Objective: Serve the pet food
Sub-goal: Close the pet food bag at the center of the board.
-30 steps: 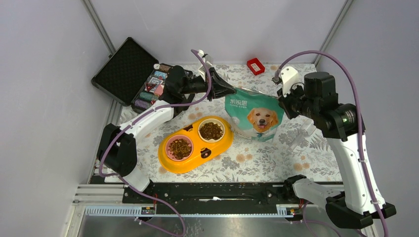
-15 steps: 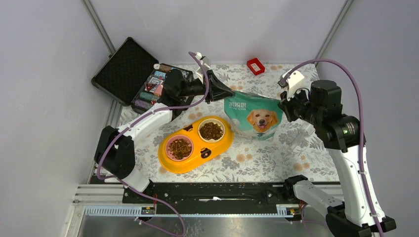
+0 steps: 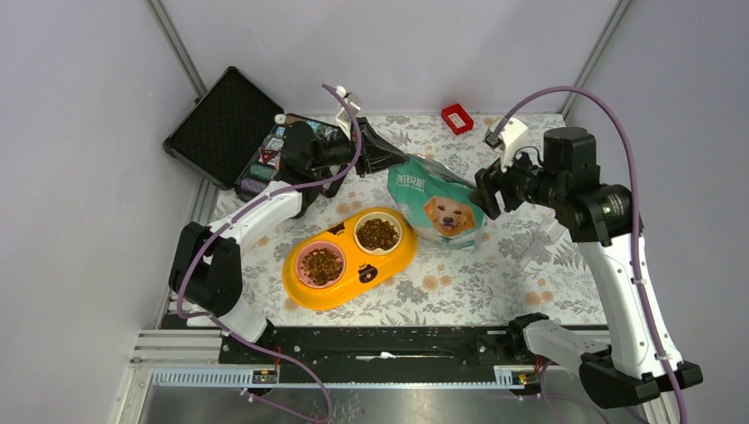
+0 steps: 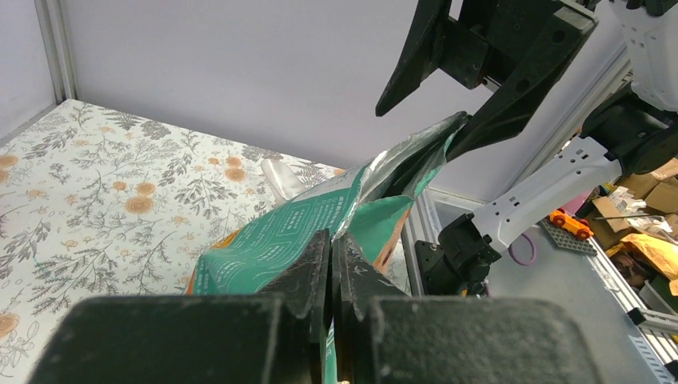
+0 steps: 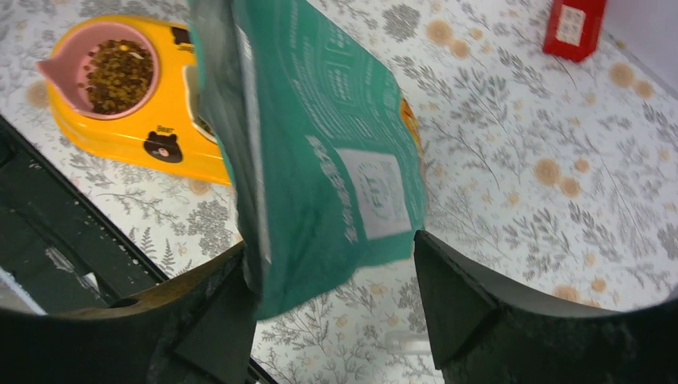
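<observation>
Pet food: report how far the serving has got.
Done: kibble sits in both bowls of the orange feeder. In hand: the left gripper is shut on a top corner of the teal pouch; the right gripper is open, jaws either side of the pouch's opposite edge. Left: probably only setting the pouch down and letting go.

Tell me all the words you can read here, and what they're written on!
"凯锐思": front of the teal pouch, above the dog picture.
"FIT", as far as I can tell: pale square on the pouch's back.
Small print around that square: too small to read.
White label on the red box: too blurred.
Bear sticker on the yellow feeder: small lettering, looks like "Bear".
</observation>
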